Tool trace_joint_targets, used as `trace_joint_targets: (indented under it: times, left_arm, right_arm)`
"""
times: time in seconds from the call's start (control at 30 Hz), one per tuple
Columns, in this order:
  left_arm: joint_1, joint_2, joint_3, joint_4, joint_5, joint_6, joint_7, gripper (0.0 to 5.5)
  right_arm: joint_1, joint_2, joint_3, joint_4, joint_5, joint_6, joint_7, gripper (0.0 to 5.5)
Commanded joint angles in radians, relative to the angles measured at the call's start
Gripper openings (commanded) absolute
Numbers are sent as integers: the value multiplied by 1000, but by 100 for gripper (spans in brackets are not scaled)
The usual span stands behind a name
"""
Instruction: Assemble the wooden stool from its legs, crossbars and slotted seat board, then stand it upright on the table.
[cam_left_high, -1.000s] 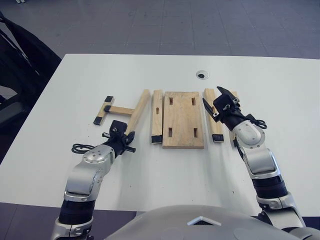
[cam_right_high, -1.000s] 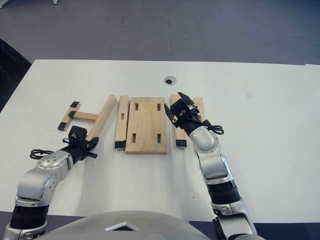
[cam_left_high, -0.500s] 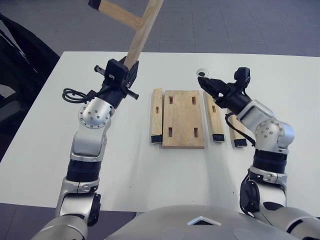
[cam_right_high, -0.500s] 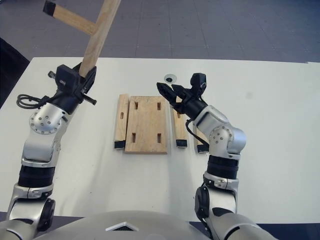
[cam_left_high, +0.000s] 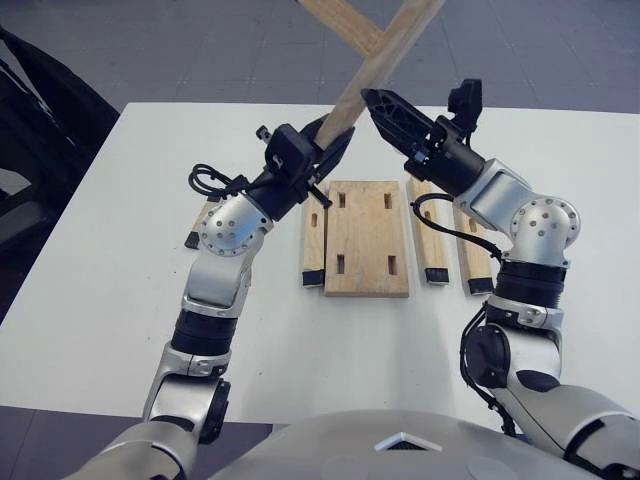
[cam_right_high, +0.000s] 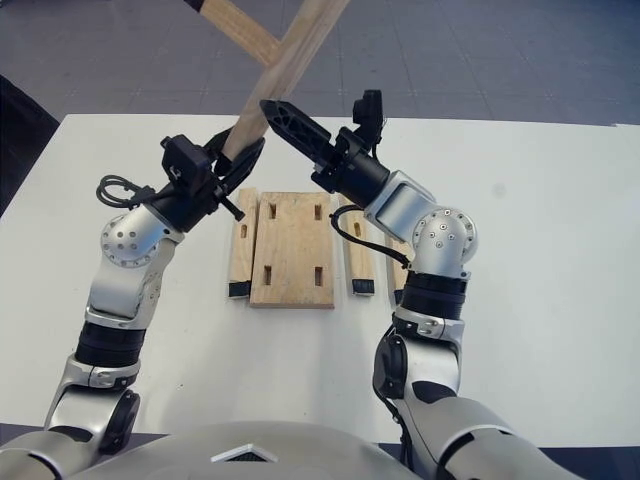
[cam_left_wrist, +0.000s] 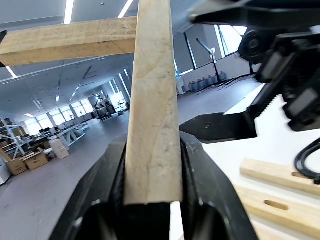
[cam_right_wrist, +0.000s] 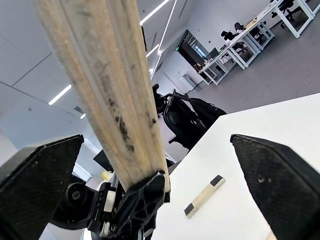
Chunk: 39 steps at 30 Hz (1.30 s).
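Observation:
My left gripper (cam_left_high: 322, 155) is shut on the lower end of a wooden leg (cam_left_high: 385, 60) with a crossbar (cam_left_high: 345, 18) fixed to it. It holds the leg in the air, tilted up to the right above the slotted seat board (cam_left_high: 366, 237). My right gripper (cam_left_high: 385, 118) is open and raised beside that leg. In the right wrist view the leg (cam_right_wrist: 105, 80) runs between its spread fingers (cam_right_wrist: 42, 175) without being clamped. One leg (cam_left_high: 314, 232) lies left of the board and two legs (cam_left_high: 428, 235) (cam_left_high: 472, 255) lie right of it.
A short wooden piece with black ends (cam_left_high: 197, 222) lies on the white table (cam_left_high: 90, 280) behind my left arm. A dark chair (cam_left_high: 40, 120) stands off the table's left edge. Open tabletop lies in front of the board and at the far right.
My left arm swung the leg and crossbar higher and to the right, over the board. My right gripper rose from the legs on the table up to the held leg.

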Motion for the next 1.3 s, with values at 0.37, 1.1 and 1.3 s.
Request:
trace_joint_targets:
  times: [0.37, 1.1, 1.3]
  left_arm:
    - [4, 13, -5, -19, 21, 23, -27, 104]
    - [-2, 29, 23, 4, 218, -160, 65, 142]
    - [30, 74, 27, 76, 223, -214, 32, 237]
  right_arm:
    - [-63, -33, -12, 43, 85, -39, -9, 380]
    - [11, -96, 69, 32, 17, -113, -8, 204]
    - [-7, -108, 35, 54, 39, -129, -26, 203]
